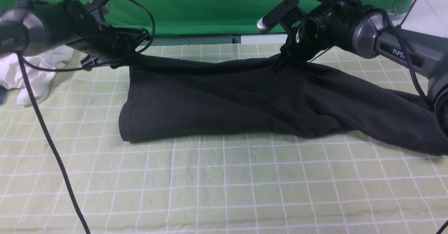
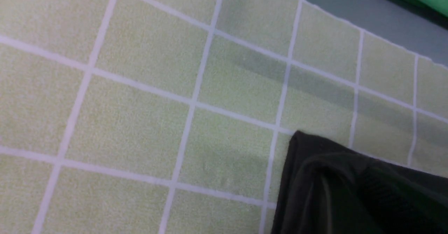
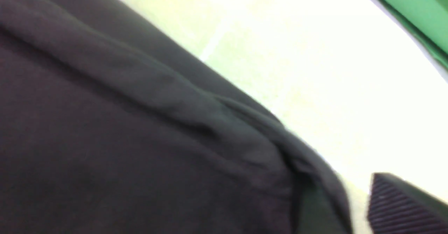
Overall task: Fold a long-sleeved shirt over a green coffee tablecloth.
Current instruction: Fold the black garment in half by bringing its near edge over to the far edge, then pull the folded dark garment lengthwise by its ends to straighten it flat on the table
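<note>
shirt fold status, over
Left pincer, right pincer at far edge of dark charcoal long-sleeved shirt, jaw state unclear. Shirt doubled on pale green gridded tablecloth, sleeve out right. Nothing blocking.

Left arm (image 1: 35,31): black housing, grey-silver joint collar, white lettering cut off at the frame's left edge. Thin black cable (image 1: 45,132) runs to the lower left. Right arm (image 1: 385,38): dark grey link, white "PiPER" mark, silver-tipped black camera bar (image 1: 278,12), looped black cables.

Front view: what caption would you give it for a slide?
Left gripper and right gripper at the far edge of a black shirt spread on a checked tablecloth.
</note>
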